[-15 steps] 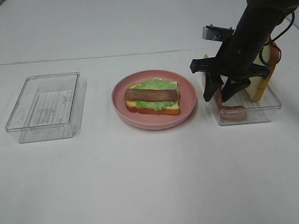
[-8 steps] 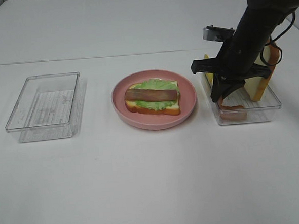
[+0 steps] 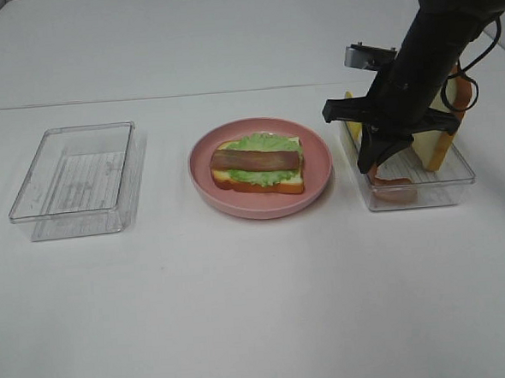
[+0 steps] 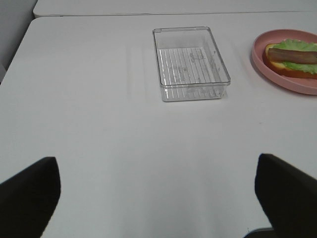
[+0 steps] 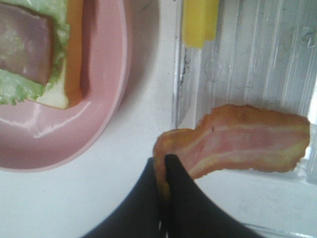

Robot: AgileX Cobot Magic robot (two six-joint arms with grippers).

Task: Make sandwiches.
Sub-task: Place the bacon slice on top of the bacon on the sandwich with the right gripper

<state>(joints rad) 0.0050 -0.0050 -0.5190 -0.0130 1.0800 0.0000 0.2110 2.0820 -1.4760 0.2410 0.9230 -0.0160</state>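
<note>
Sandwich stack sits on the round pink plate at the middle of the white counter. It is open on top: a white bread slice with orange-brown crust at the bottom, a green lettuce leaf over it, and one reddish-brown meat strip uppermost. The long axis of the stack and of the strip runs left to right in the high view, parallel to the counter's front edge.

Just to the plate's right, the right claw is clenched on one end of a pink-and-brown streaked bacon strip. The strip stretches away from the fingertips, out over the clear plastic rectangular tray. Whether it rests on the tray floor cannot be told. In that tray a yellow cheese square lies by the wall nearest the plate, and a second white bread slice stands on edge at the far side.

The left claw hangs released, fingers wide apart, above bare counter near a second clear plastic tray well left of the plate.
</note>
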